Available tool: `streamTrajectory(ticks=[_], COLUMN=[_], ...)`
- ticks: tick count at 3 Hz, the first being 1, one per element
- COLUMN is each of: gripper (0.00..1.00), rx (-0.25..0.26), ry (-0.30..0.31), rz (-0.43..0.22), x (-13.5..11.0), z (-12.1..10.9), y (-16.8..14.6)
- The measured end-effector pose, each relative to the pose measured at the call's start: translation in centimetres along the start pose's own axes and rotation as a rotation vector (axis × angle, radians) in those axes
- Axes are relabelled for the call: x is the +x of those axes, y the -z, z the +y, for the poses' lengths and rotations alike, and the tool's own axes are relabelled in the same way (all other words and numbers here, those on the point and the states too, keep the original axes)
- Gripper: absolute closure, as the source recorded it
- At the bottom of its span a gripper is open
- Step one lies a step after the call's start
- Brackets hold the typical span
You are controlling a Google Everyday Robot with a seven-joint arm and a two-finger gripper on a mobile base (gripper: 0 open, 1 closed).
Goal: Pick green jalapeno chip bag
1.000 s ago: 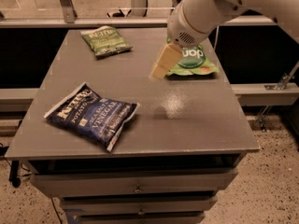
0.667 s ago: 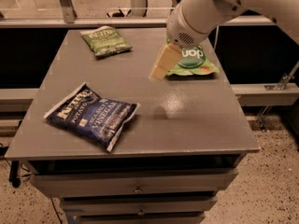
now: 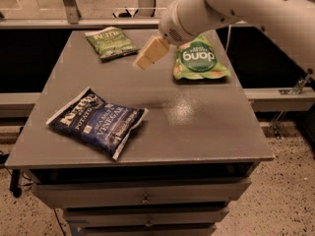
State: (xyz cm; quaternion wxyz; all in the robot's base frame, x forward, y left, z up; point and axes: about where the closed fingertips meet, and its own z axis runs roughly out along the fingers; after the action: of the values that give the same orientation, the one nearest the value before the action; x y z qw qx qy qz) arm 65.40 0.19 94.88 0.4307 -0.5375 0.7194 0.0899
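My gripper [image 3: 145,58] hangs above the back middle of the worktop [image 3: 206,127]. I cannot tell whether it is open or closed. In the last second it has swung left, away from the light green bag [image 3: 199,59] near the back right corner, towards the dark green chip bag [image 3: 110,42] lying flat in the back left corner. I judge the approach is under way, with no grasp yet. A blue bag [image 3: 96,121] lies front left.

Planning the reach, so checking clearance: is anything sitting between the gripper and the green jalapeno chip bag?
Nothing visible. The gripper hovers just beside the green jalapeno chip bag, with only tabletop between them; the dang bag lies on the gripper's other side.
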Motion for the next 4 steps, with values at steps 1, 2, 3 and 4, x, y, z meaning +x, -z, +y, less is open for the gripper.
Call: streamTrajectory(ticks=[1, 2, 3, 4], gripper=[0.0, 0.0, 0.0, 0.0], rx=[-0.007, -0.037, -0.063, -0.078], ry=[-0.08, -0.142, -0.183, -0.213], rz=[-0.135, -0.211, -0.223, -0.208], x=[-2.8, -4.9, -5.7, -5.8], z=[-3.1, -5.1, -5.5, -5.6], y=[-5.4, -10.8, -14.9, -17.8])
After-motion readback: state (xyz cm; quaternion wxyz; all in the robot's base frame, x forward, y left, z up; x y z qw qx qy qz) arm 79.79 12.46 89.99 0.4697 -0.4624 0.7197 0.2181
